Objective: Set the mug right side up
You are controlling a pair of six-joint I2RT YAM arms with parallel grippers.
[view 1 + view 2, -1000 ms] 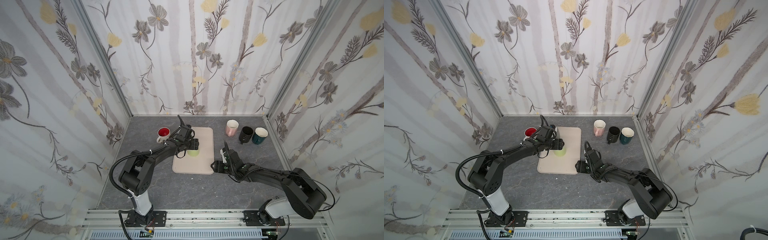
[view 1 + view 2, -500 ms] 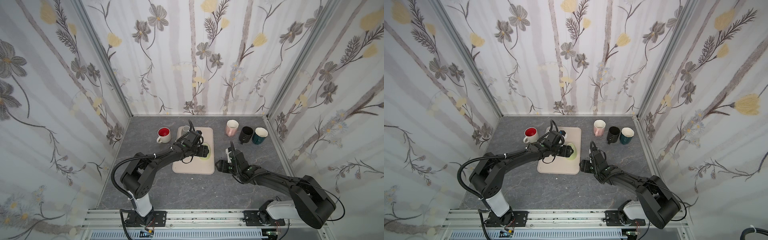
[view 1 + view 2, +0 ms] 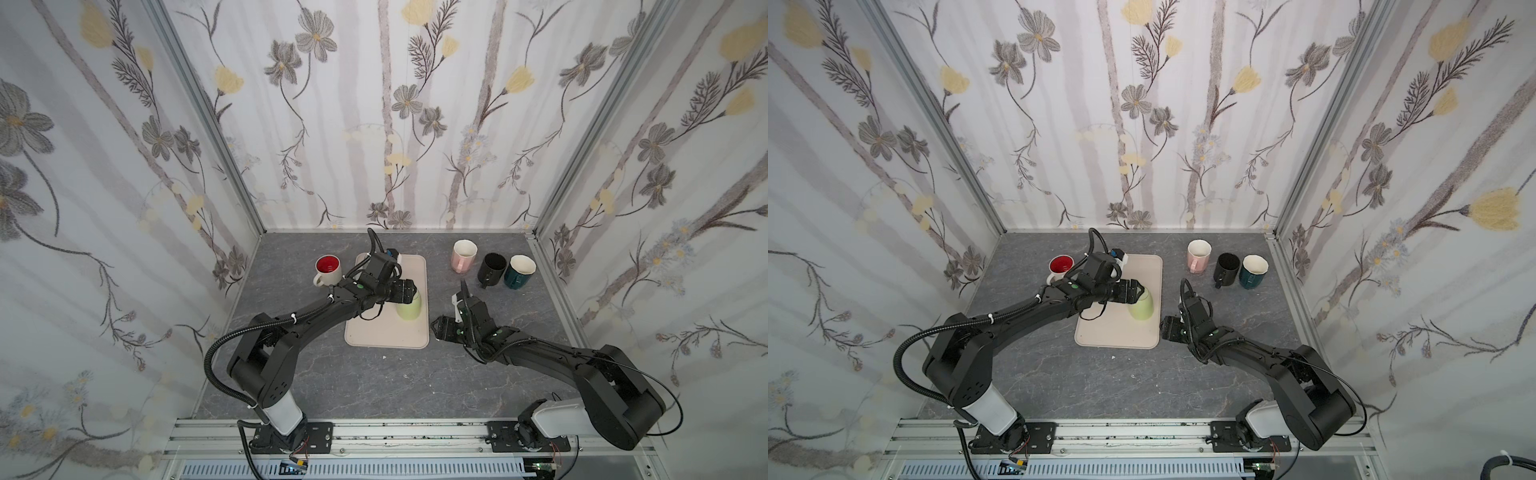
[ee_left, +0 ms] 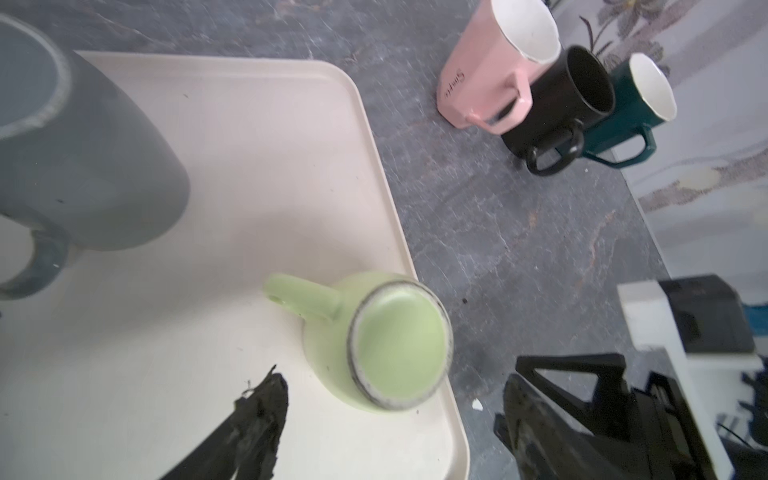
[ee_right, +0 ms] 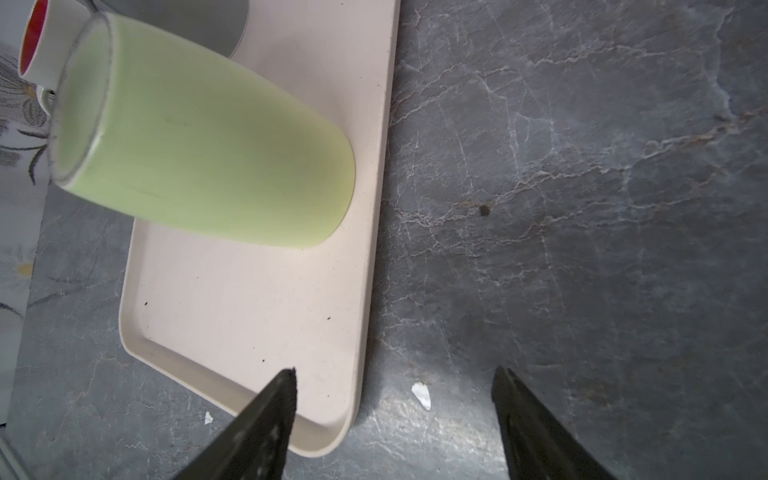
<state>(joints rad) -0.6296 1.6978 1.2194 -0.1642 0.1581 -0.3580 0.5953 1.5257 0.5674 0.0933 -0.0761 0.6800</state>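
Clearly the pale green glazed ceramic mug (image 3: 409, 311) is not yet turned. It stands mouth down on the cream rectangular plastic tray (image 3: 386, 336), base up, close to the tray's raised rim on the side facing the right arm. Its handle points roughly toward the grey ceramic mug (image 4: 83, 166) on the same tray.

The left end effector (image 3: 408, 291) hangs at the green mug's upturned base with its jaws wide apart. In the left wrist view its black fingers (image 4: 257, 415) flank the body with a gap showing on each side, so nothing is gripped. The right end effector (image 5: 395, 374) is likewise spread and empty, low over the grey marbled worktop (image 3: 374, 382) just off the tray's near corner.

The likeliest trouble is an uneven close. If one finger meets the body first, it would probably shove the mug against or over the low rim and tip it onto the worktop. The glaze looks smooth and the body seems to narrow toward the base, so a grip taken high could slide off as the mug is lifted and rolled over. A flip made too low risks the mug's lip striking the tray. A wide swing could clip the grey mug or the waiting right end effector. Setting the mug down astride the rim would leave it rocking.
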